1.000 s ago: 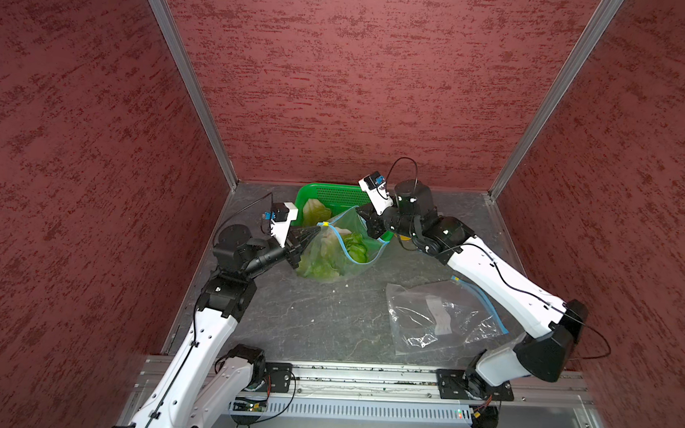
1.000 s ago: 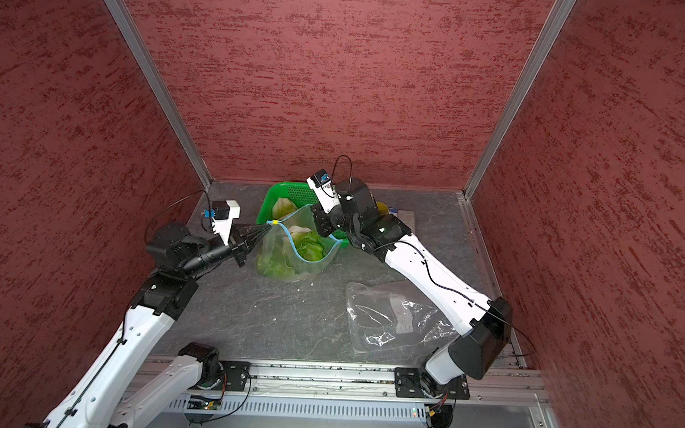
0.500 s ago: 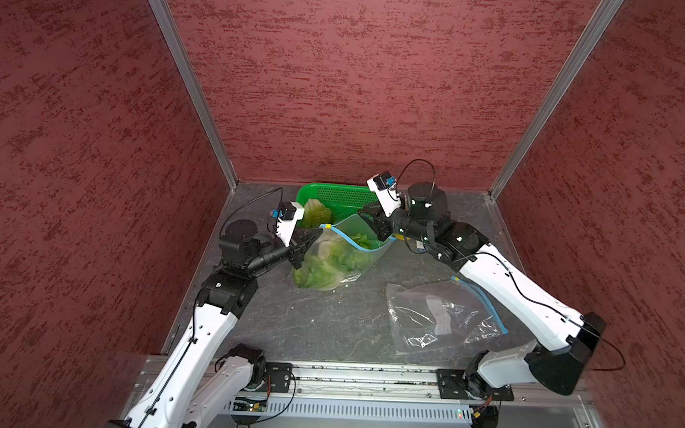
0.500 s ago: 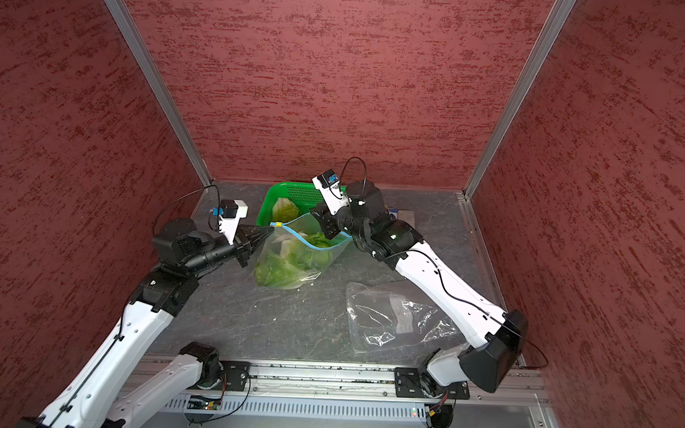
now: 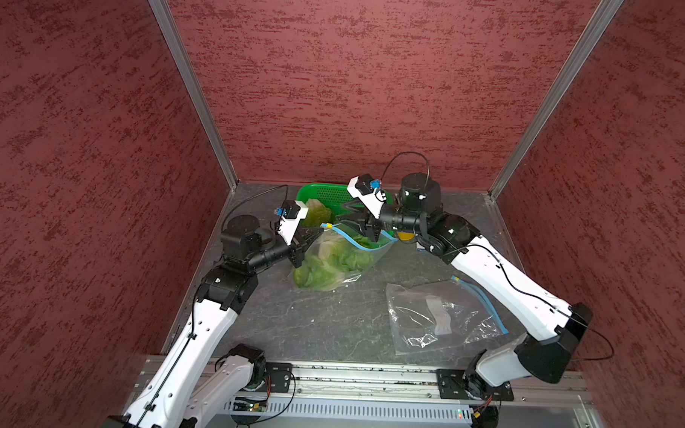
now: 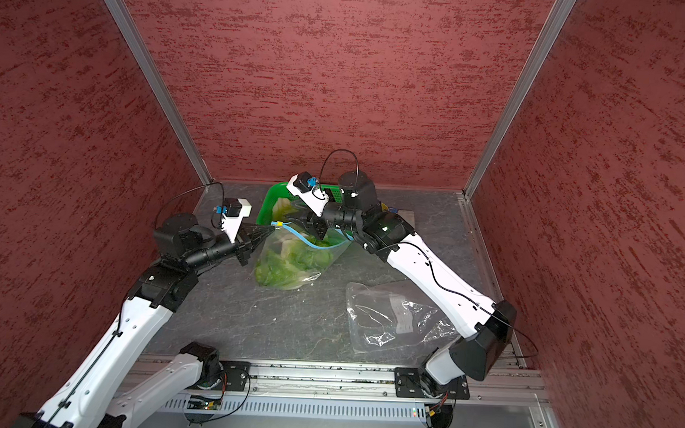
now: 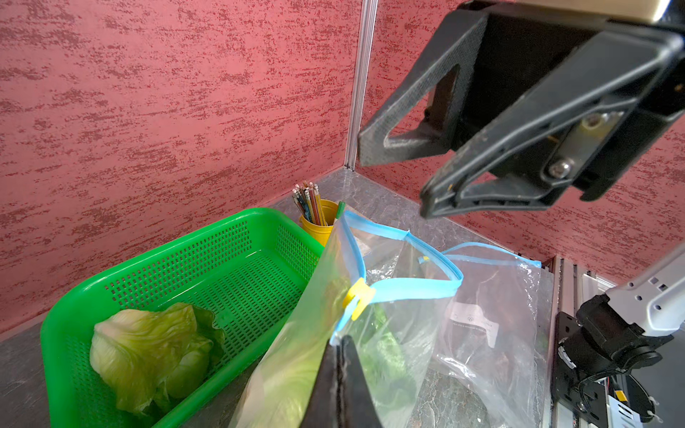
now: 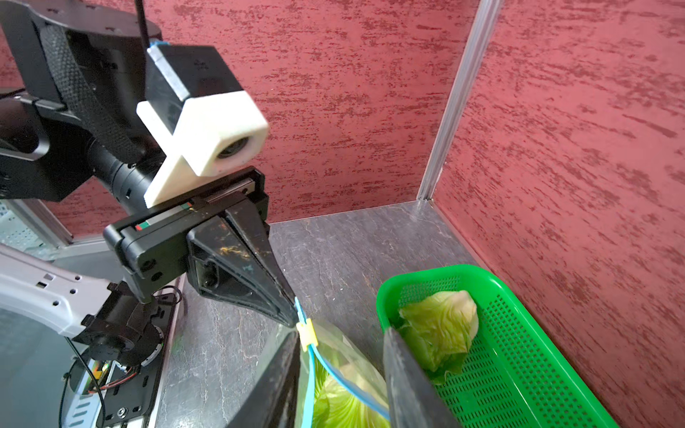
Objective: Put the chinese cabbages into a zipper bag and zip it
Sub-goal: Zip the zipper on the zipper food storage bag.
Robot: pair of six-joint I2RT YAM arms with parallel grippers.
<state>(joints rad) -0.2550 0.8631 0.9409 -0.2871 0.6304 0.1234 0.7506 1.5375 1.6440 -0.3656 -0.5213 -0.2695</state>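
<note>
Just in front of the green basket (image 5: 326,193) stands the zipper bag (image 5: 365,259), mouth open, chinese cabbages (image 5: 323,261) inside; another cabbage (image 7: 148,352) lies in the basket. At the bag's rim corner the left gripper (image 5: 318,233) is clamped tight beside the yellow slider (image 7: 357,296). Over the bag's mouth the right gripper (image 5: 346,216) hovers, jaws parted, gripping nothing.

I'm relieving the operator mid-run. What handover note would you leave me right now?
Left gripper: shut on the zipper bag at its corner beside the yellow slider, mouth held up.
Right gripper: open and empty over the bag mouth.
Bagged cabbages sit inside that bag; last cabbage lies in the green basket.
Done: bag loaded.
Left: zip this bag.
</note>
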